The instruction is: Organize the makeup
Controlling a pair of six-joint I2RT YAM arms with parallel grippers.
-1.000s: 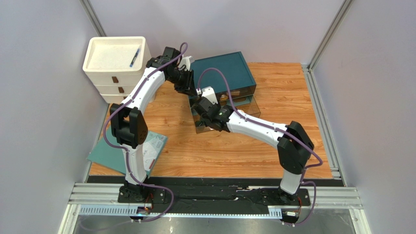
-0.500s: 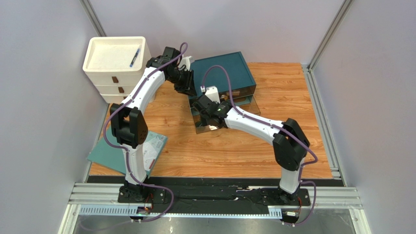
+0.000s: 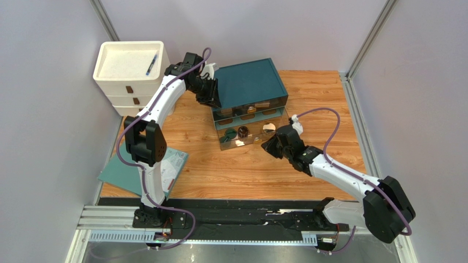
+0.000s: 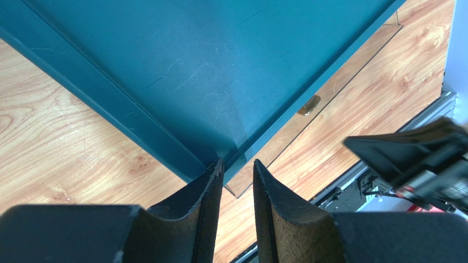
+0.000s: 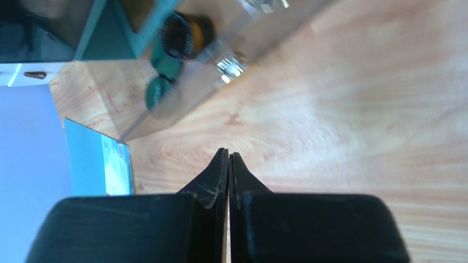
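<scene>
Where the clear lower drawer (image 3: 255, 135) stands pulled out of the teal box (image 3: 250, 82), the makeup lies inside it: green discs (image 3: 230, 132) at the left, a black jar (image 3: 243, 131) beside them and a gold-rimmed compact (image 3: 268, 128) at the right. Just off the drawer's right front corner, the right gripper (image 3: 267, 147) is closed tight on nothing above the desk (image 3: 247, 170). At the box's near left corner, the left gripper (image 4: 237, 170) has its jaws a little apart; whether they pinch that corner I cannot tell.
</scene>
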